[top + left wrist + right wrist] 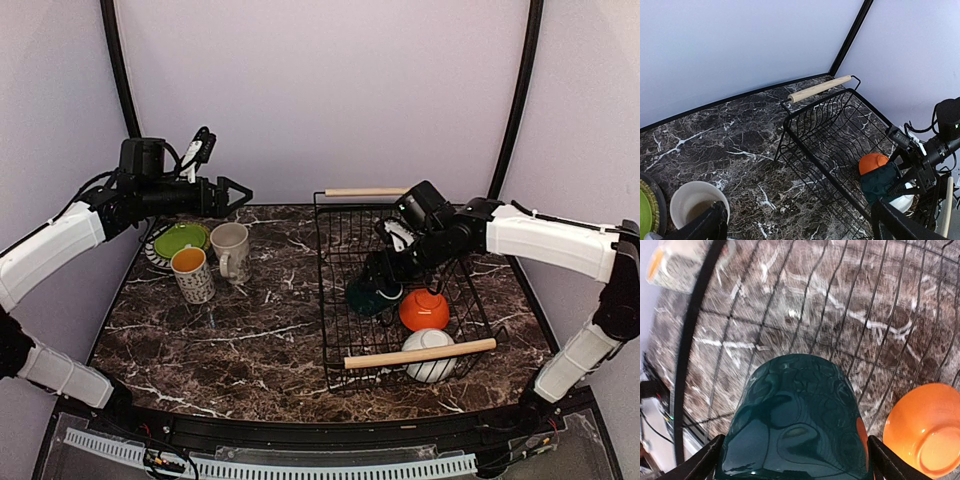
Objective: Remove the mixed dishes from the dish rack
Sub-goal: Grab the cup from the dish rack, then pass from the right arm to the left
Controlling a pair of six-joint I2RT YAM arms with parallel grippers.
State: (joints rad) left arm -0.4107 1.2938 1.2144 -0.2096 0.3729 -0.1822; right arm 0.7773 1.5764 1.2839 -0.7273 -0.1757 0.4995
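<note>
The dish rack (326,290) stands right of centre, a black wire basket with wooden handles. My right gripper (385,283) reaches into it and is shut on the small dark green cup (370,297), which fills the space between its fingers (888,463) in the right wrist view. An upturned orange bowl (424,310) and a white bowl (431,360) lie in the rack beside the cup. On the table at the left stand the cream mug (231,250), the patterned mug (192,274) and the lime-green plate (181,240), stacked on the patterned plate (152,256). My left gripper (240,193) hangs open above them.
The enclosure's back wall is close behind the rack's far handle (365,191). Bare marble tabletop (260,340) lies between the mugs and the rack. The near handle (420,353) crosses over the white bowl.
</note>
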